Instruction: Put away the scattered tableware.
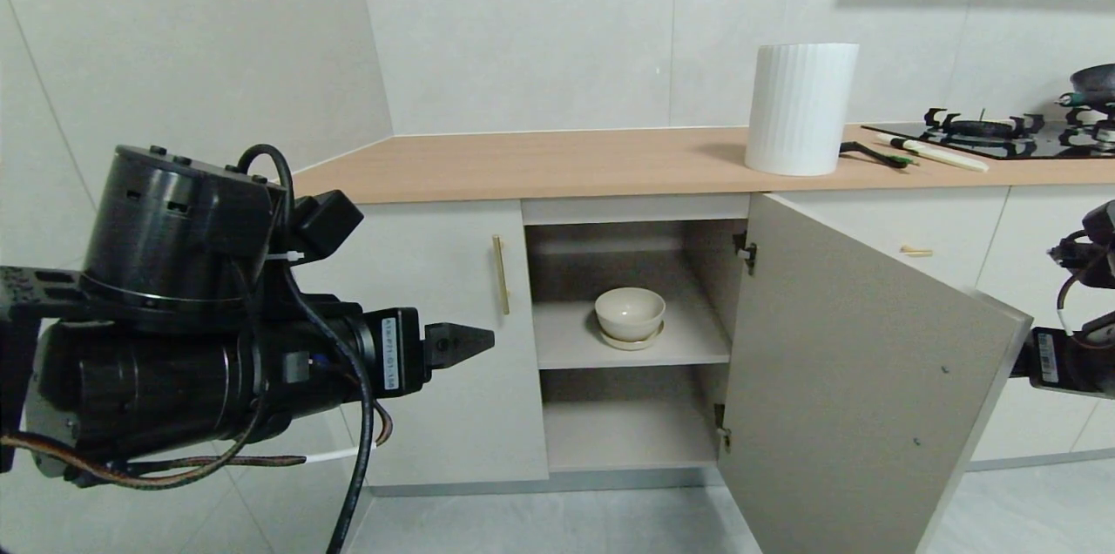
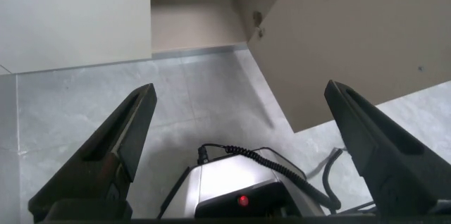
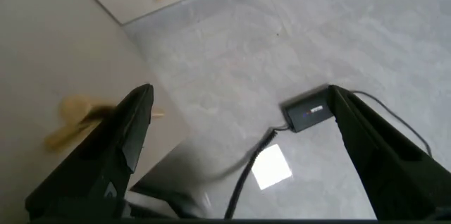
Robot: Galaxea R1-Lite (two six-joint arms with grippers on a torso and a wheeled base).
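Observation:
A cream bowl (image 1: 630, 311) sits on a small plate (image 1: 629, 339) on the middle shelf of the open cupboard (image 1: 627, 345). My left gripper (image 1: 460, 344) is level with that shelf, out in front of the shut left door, pointing toward the opening. In the left wrist view the left gripper (image 2: 243, 139) is open and empty above the floor. My right arm (image 1: 1070, 358) is behind the outer edge of the swung-out cupboard door (image 1: 854, 362). The right gripper (image 3: 243, 146) is open and empty, with the door's gold handle (image 3: 77, 120) just beside one finger.
On the wooden countertop (image 1: 566, 162) stand a tall white ribbed container (image 1: 801, 108), some long utensils (image 1: 915, 155) and a black gas hob (image 1: 1002, 136). The open door juts far into the floor space. The bottom shelf (image 1: 627, 436) is bare. Cables lie on the grey floor (image 3: 310, 108).

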